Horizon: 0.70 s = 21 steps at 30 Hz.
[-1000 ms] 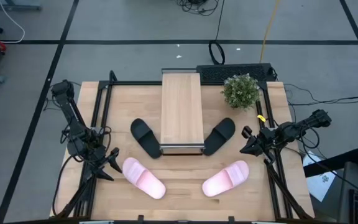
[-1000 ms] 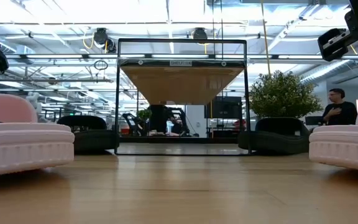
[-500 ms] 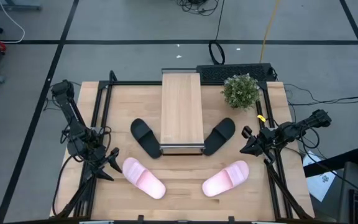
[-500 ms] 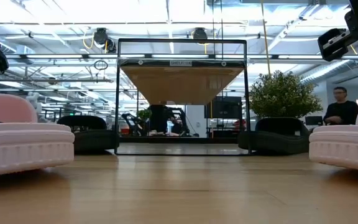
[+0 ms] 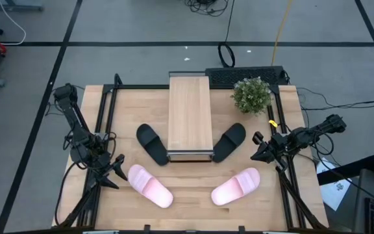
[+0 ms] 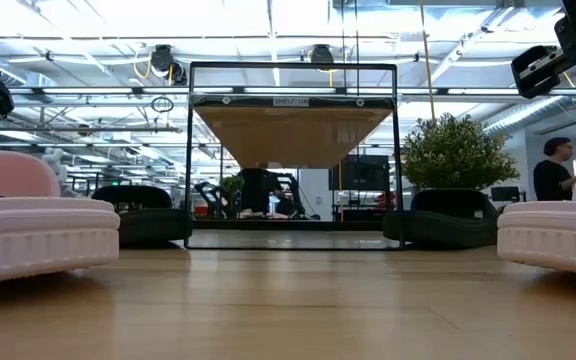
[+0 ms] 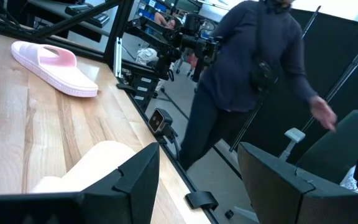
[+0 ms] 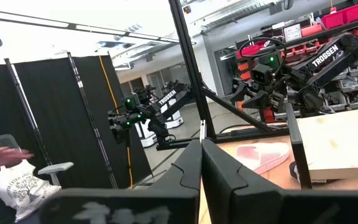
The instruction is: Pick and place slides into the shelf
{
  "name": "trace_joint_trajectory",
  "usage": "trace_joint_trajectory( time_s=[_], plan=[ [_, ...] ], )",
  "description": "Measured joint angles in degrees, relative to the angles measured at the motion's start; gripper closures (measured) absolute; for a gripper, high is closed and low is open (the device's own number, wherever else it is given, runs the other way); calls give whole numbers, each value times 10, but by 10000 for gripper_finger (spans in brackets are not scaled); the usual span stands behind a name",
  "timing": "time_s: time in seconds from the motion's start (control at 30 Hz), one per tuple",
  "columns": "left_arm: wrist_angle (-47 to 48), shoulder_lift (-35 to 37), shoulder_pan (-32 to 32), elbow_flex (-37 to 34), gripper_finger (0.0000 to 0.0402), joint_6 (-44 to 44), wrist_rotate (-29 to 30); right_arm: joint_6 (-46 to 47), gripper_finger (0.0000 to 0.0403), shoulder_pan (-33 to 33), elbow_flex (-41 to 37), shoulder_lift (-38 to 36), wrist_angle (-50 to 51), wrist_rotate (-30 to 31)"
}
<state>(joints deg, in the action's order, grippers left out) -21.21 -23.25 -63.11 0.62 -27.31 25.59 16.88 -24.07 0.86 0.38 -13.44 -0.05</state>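
Your left claw (image 5: pixel 113 170), half open at the worktop's (image 5: pixel 193 195) eight o'clock beside a pink slide (image 5: pixel 150 186), looks ready to grasp. All four slides flank the bare shelf (image 5: pixel 189 114) at centre. Your right claw (image 5: pixel 260 152), pressed together, waits at four o'clock.

The table (image 5: pixel 193 188) is pale butcher-block wood with a smooth, satin grain, and the shelf (image 5: pixel 189 114) pairs a light wooden plank top with a thin dark metal frame. The two black slides (image 5: pixel 152 143) look matt and rubbery, while the two pink slides (image 5: pixel 150 186) are soft foam-like plastic with a ribbed sole edge
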Motion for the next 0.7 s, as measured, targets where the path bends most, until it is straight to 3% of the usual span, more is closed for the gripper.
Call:
trace_joint_trajectory(
  time_s=[0.2,0.4,0.63,0.7],
  plan=[
    [0,0,0,0,188,0,0,2,401,0,0,0,0,0],
    [0,0,0,0,188,0,0,72,401,0,0,0,-29,6],
    [1,0,0,0,188,4,0,122,401,0,0,0,-204,69],
    [17,0,1,0,188,59,4,117,401,0,0,0,-265,95]
  ],
)
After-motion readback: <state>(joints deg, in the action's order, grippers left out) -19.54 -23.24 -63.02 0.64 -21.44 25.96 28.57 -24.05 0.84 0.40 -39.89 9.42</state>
